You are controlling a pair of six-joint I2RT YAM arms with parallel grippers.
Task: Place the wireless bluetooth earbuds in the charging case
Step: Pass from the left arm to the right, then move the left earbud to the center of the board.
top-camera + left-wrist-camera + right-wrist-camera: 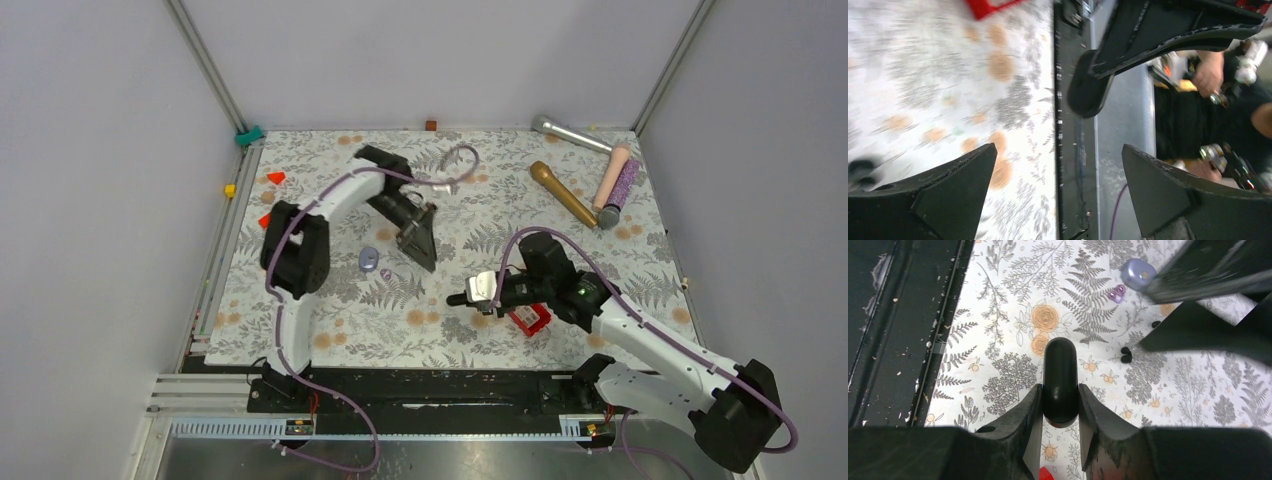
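My right gripper (468,298) (1060,390) is shut on a glossy black oval charging case (456,299) (1060,377), held well above the floral mat near its front middle. Two black earbuds (1126,355) (1156,324) lie on the mat beyond it. Further on sits a pale purple case (368,259) (1138,274), with a purple earbud (386,273) (1119,292) just beside it. My left gripper (420,240) (1058,165) hangs wide open just right of the purple case, with nothing between its fingers (948,190). The left wrist view is blurred.
A gold microphone (562,192), a silver one, a pink one and a purple one (615,185) lie at the back right. Red blocks (275,177) sit at the left edge and a red piece (530,318) under the right arm. A black rail (1070,150) borders the near edge.
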